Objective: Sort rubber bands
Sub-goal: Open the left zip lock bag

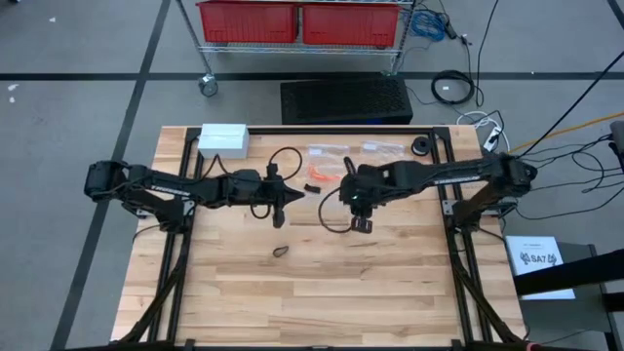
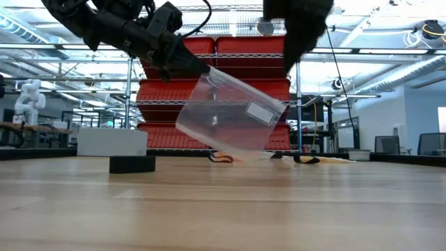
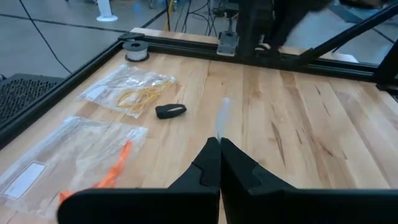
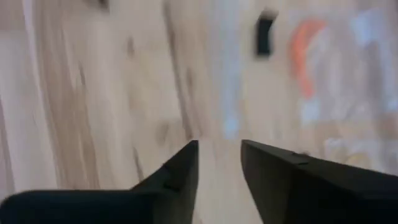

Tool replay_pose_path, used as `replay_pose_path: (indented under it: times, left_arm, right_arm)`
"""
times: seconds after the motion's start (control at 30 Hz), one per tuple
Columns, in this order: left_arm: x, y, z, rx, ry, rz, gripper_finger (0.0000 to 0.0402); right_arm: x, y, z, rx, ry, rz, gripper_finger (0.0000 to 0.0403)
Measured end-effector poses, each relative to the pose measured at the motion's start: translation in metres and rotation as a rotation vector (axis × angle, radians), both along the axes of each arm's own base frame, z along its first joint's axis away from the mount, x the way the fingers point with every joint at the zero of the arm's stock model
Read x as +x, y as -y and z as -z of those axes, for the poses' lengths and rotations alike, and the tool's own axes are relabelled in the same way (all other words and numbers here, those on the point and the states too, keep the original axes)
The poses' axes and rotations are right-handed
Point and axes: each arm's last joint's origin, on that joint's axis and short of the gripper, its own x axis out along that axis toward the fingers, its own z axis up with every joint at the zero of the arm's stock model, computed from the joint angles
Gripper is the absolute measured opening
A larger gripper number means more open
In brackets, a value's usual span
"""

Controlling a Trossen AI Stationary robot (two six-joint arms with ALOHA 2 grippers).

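My left gripper (image 2: pixel 203 70) is shut on a clear plastic bag (image 2: pixel 230 115) that hangs above the table's middle. My right gripper (image 4: pixel 219 149) stands open above the table to the right of it, with nothing between its fingers. Two more clear bags lie flat at the far side: one with tan-yellow rubber bands (image 3: pixel 134 94), one with orange-red rubber bands (image 3: pixel 115 171). A black rubber band (image 3: pixel 170 111) lies on the wood beside them. Another small dark loop (image 1: pixel 280 252) lies nearer the front. My left gripper pinches the clear bag by an upper corner (image 2: pixel 209 72) between its two shut fingers, which slant down toward the table's right side. The bag hangs tilted below the fingers, and its lower edge (image 2: pixel 233 152) is at about table height. Whether it touches the wood I cannot tell.
A white box (image 1: pixel 222 138) stands at the far left of the table. A small dark spool (image 1: pixel 421 146) sits at the far right corner. A rack with red bins (image 1: pixel 297 21) stands beyond the far edge. Bare wood fills the near half.
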Motion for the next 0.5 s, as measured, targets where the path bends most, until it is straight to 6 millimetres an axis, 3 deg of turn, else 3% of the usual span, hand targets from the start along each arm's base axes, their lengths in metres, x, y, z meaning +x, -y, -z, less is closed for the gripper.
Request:
replay_pose_path:
  times: [0.13, 0.33, 0.5]
  left_arm:
    - [0.0, 0.0, -0.001, 0.0, 0.006, 0.003, 0.0]
    - [0.0, 0.0, 0.0, -0.002, 0.005, 0.01, 0.0]
    - [0.0, 0.001, 0.0, -0.005, 0.005, 0.022, 0.0]
  right_arm:
    - [0.011, 0.0, -0.012, -0.03, 0.165, -0.023, 0.0124]
    - [0.033, 0.0, 0.003, -0.091, 0.188, -0.112, 0.0016]
    - [0.043, 0.002, 0.013, -0.102, 0.177, -0.114, 0.0005]
